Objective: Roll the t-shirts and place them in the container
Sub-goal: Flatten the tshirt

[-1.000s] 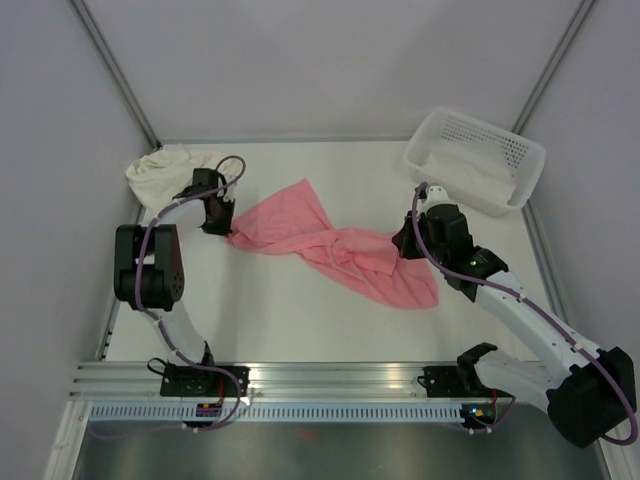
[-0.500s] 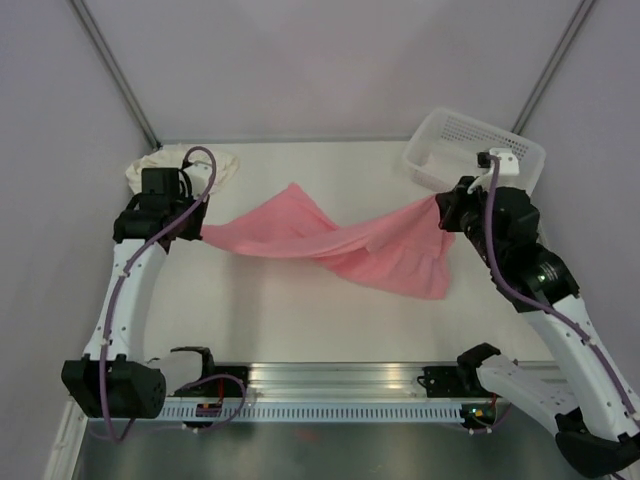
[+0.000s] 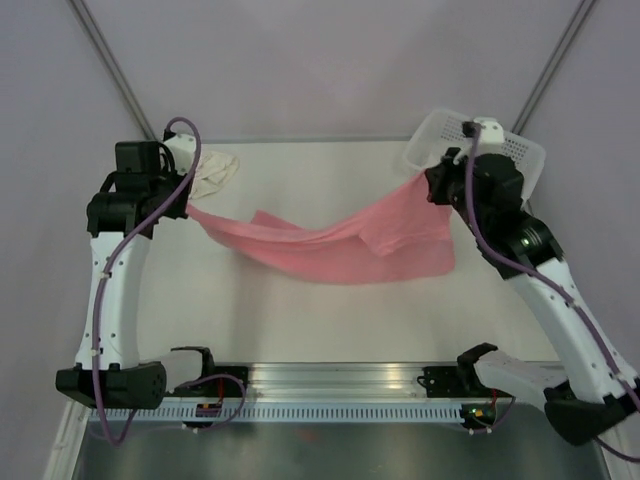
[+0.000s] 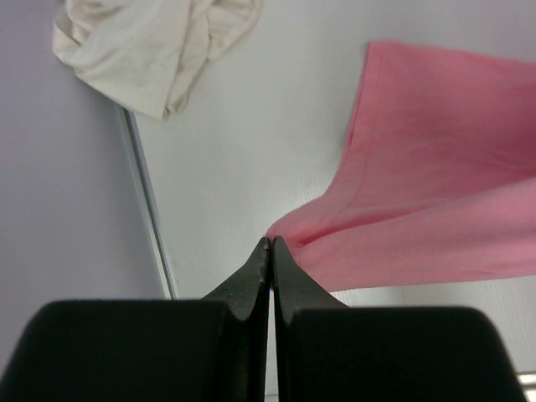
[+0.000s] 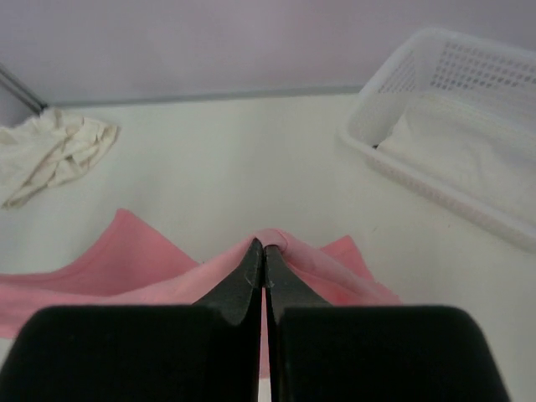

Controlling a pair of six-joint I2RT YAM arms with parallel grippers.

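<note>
The salmon pink t-shirt (image 3: pixel 330 250) hangs stretched between both arms, sagging in the middle above the table. My left gripper (image 3: pixel 187 207) is shut on its left corner; in the left wrist view the pink t-shirt (image 4: pixel 427 201) trails right from the gripper (image 4: pixel 270 240). My right gripper (image 3: pixel 432 183) is shut on the right corner; the pink t-shirt (image 5: pixel 151 280) bunches over the gripper (image 5: pixel 264 245) in the right wrist view. The cream t-shirt (image 3: pixel 213 172) lies crumpled at the back left corner, also visible as the cream t-shirt (image 4: pixel 151 46) and the cream t-shirt (image 5: pixel 54 151).
A white perforated basket (image 3: pixel 520 155) stands at the back right, right behind the right gripper, with something white inside; the basket (image 5: pixel 452 126) shows in the right wrist view. A metal rail (image 3: pixel 330 380) runs along the table's near edge.
Both arms have risen and spread apart, lifting the pink t-shirt off the table and pulling it taut. The left gripper went left and back, the right gripper up toward the basket.
</note>
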